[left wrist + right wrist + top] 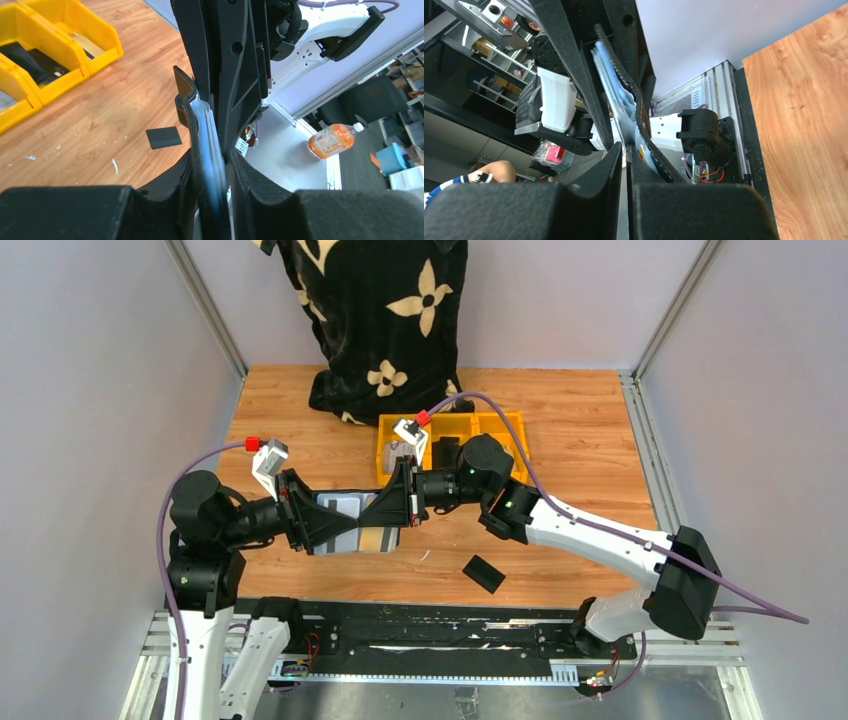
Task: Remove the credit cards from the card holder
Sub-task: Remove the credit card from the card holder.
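Note:
The card holder [378,540] hangs open above the table between my two grippers, its striped inside facing up. A silvery credit card [340,504] shows in its left half. My left gripper [343,523] comes in from the left. In the left wrist view the card holder [202,120] stands edge-on between the fingers, against the left one, with a slit of light beside the right one. My right gripper [366,516] comes in from the right. Its jaws [628,150] are pressed on a thin edge of the card holder [621,95]. Whether that edge is a card or a flap is unclear.
A small black slab [484,574] lies on the wood in front of the right arm. Yellow bins [500,430] stand behind the grippers. Further back a black cloth with pale flowers [380,320] hangs down to the table. Grey walls close both sides.

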You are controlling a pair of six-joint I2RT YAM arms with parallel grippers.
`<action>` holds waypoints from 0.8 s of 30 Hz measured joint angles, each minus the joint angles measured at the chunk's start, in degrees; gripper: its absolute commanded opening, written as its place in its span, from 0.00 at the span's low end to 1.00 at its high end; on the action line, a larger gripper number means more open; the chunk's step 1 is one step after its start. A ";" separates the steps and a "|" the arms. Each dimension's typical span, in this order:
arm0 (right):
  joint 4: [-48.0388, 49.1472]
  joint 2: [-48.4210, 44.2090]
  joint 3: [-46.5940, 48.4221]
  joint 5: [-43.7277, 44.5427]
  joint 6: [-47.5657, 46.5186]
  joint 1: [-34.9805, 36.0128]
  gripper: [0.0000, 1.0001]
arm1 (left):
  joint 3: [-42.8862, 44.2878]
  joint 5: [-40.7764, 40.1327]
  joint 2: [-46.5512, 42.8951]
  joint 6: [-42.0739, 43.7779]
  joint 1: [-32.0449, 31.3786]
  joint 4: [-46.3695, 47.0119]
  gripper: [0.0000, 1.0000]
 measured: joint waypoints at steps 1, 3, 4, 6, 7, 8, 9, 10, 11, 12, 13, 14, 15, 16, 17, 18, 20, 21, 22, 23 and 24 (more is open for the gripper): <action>0.55 0.39 -0.13 -0.02 0.55 0.26 0.08 | -0.57 0.20 0.02 -0.17 0.00 0.13 0.39; 1.31 0.79 -0.22 0.09 1.07 0.59 0.02 | -1.42 0.85 0.04 -0.72 -0.07 0.28 0.50; 1.77 0.98 -0.24 0.13 1.22 0.68 0.00 | -1.68 1.20 0.04 -0.90 -0.15 0.44 0.52; 2.56 1.22 -0.39 0.17 1.68 0.81 0.00 | -1.95 1.99 0.04 -1.14 -0.37 0.52 0.53; 3.10 1.31 -0.63 0.20 2.10 0.85 0.00 | -2.01 2.54 0.04 -1.31 -0.39 0.61 0.51; 3.54 1.33 -0.87 0.22 2.29 0.87 0.00 | -2.03 3.06 0.04 -1.38 -0.39 0.63 0.47; 3.89 1.33 -1.18 0.22 2.40 0.87 0.00 | -2.03 3.61 0.04 -1.53 -0.39 0.68 0.45; 3.93 1.33 -1.29 0.22 2.45 0.87 0.00 | -2.03 4.37 0.04 -1.57 -0.39 0.72 0.44; 3.93 1.33 -1.38 0.22 2.45 0.87 0.00 | -2.03 4.85 0.04 -1.75 -0.37 0.74 0.43; 3.91 1.27 -1.49 0.15 2.45 0.87 0.00 | -2.03 5.42 0.04 -1.73 -0.37 0.76 0.43; 3.87 1.11 -1.57 0.11 2.43 0.90 0.00 | -2.03 5.84 0.04 -1.75 -0.37 0.76 0.42; 3.82 0.87 -1.70 0.11 2.38 0.92 0.00 | -2.03 6.47 0.07 -1.73 -0.37 0.79 0.41; 3.72 0.55 -1.90 0.11 2.27 0.96 0.00 | -2.03 7.06 0.07 -1.73 -0.37 0.81 0.39; 3.63 0.28 -2.05 0.11 2.23 1.09 0.00 | -2.03 7.61 0.07 -1.68 -0.37 0.79 0.36; 3.52 -0.13 -2.29 0.09 2.19 1.22 0.00 | -1.99 8.46 0.15 -1.29 -0.37 0.59 0.33; 3.43 -0.44 -2.49 0.02 2.14 1.25 0.00 | -1.88 8.87 0.26 -0.76 -0.37 0.20 0.31; 3.37 -1.27 -3.13 0.02 1.99 1.25 0.00 | -1.36 9.79 0.85 0.37 -0.37 -1.22 0.30; 3.23 -1.75 -3.43 0.09 1.88 1.25 0.00 | -1.14 10.21 1.11 0.87 -0.37 -1.88 0.30; 3.06 -2.40 -3.89 0.22 1.60 1.25 0.00 | -0.79 10.80 1.46 1.51 -0.37 -2.80 0.31; 2.78 -2.91 -4.24 0.35 1.31 1.22 0.00 | -0.31 11.34 1.81 2.16 -0.37 -3.80 0.31; 2.45 -3.39 -4.42 0.52 1.01 1.22 0.00 | 0.09 11.74 2.03 2.75 -0.37 -4.48 0.31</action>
